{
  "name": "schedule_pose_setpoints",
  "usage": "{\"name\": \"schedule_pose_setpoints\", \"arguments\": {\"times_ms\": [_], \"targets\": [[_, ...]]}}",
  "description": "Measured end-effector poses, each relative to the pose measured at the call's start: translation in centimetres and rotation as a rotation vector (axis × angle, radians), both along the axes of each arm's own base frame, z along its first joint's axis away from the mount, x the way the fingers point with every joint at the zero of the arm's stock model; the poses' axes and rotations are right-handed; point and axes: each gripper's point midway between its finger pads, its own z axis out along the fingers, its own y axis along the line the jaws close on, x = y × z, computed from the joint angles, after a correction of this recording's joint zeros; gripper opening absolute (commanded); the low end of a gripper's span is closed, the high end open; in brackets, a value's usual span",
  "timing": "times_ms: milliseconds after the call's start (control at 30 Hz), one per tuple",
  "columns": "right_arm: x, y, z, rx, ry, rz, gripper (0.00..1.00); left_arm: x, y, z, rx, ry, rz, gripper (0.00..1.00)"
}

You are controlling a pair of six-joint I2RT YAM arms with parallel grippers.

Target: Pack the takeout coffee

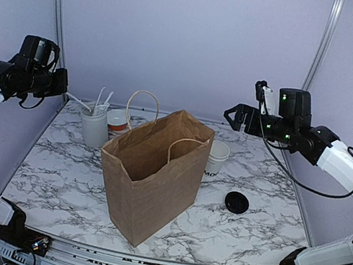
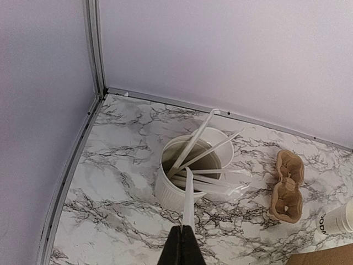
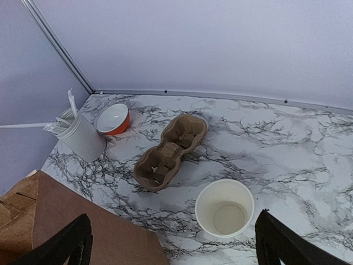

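White cup (image 3: 224, 208) sits lidless (lid (image 1: 237, 202) apart); your right gripper (image 3: 172, 232), fingers spread, could crush it; left gripper (image 2: 182, 238) pinches a utensil (image 2: 188, 199).

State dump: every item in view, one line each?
Bag: upright, open.
Cup: upright, lidless, empty.
Lid: off, lying flat apart from the cup.
Carrier: empty.
Bowl: upright, empty.
Holder: upright, utensils inside.
Left gripper: shut on a white utensil.
Right gripper: open, empty.
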Motion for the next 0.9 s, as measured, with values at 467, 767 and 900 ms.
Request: {"name": "schedule_pose_setpoints", "arguments": {"times_ms": [467, 767, 900], "targets": [[0.3, 0.3, 0.1, 0.003, 0.001, 0.007, 1.00, -2.0, -1.9, 5.1, -0.098, -0.087, -0.118, 0.00], [0.3, 0.4, 0.1, 0.003, 0.002, 0.009, 1.00, -3.3, -5.6, 8.5, -0.217, -0.175, -0.332, 0.00], [0.3, 0.3, 0.2, 0.004, 0.000, 0.008, 1.00, -3.9, -7.6, 10.5, -0.271, -0.237, -0.450, 0.00]]}}
